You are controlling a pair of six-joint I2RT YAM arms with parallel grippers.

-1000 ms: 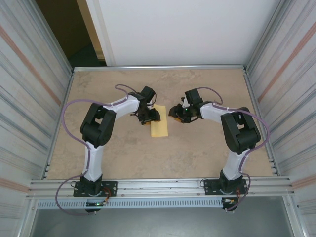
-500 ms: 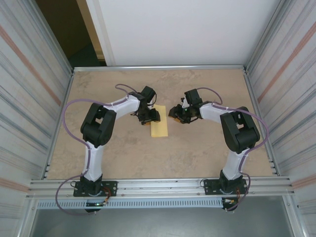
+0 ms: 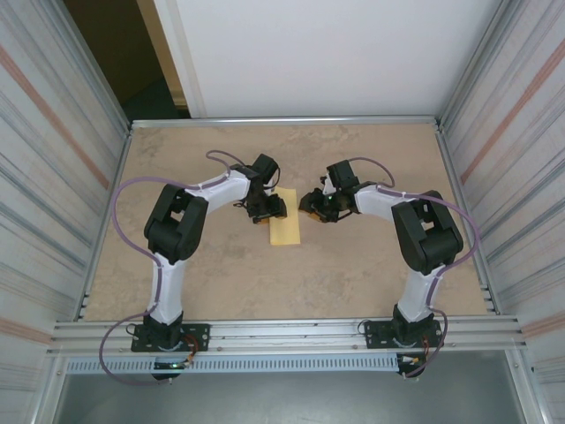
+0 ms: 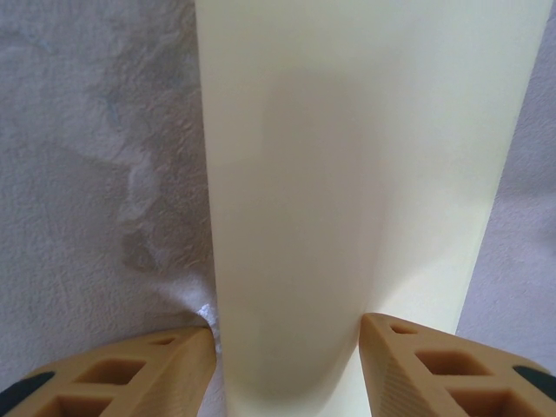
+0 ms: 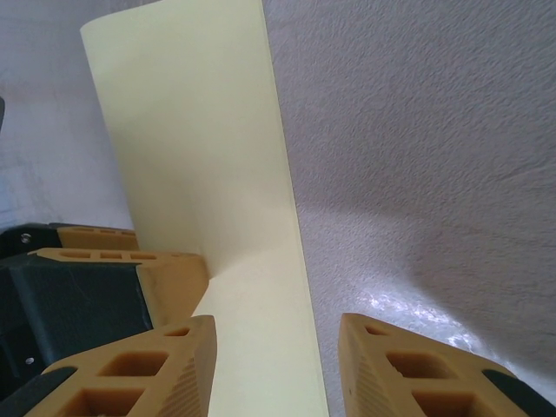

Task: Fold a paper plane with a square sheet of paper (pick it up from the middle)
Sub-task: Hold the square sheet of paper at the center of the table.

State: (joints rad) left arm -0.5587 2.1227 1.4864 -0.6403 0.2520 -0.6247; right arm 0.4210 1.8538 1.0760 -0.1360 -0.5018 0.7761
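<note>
Paper (image 3: 285,228), folded into a narrow strip, lies mid-tabletop (image 3: 221,274). Left gripper (image 4: 287,334) straddles its left edge; right gripper (image 5: 276,334) straddles the right edge, jaws apart. Best pinch squarely, keeping edges aligned.

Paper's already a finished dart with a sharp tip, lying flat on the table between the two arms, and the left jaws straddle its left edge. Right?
Not a dart. The top external view shows the yellow paper as a narrow, square-ended strip, no pointed tip. The rest holds: it lies on the table between the arms, and the left wrist view shows the left gripper with its jaws on either side of the strip's left edge.
</note>
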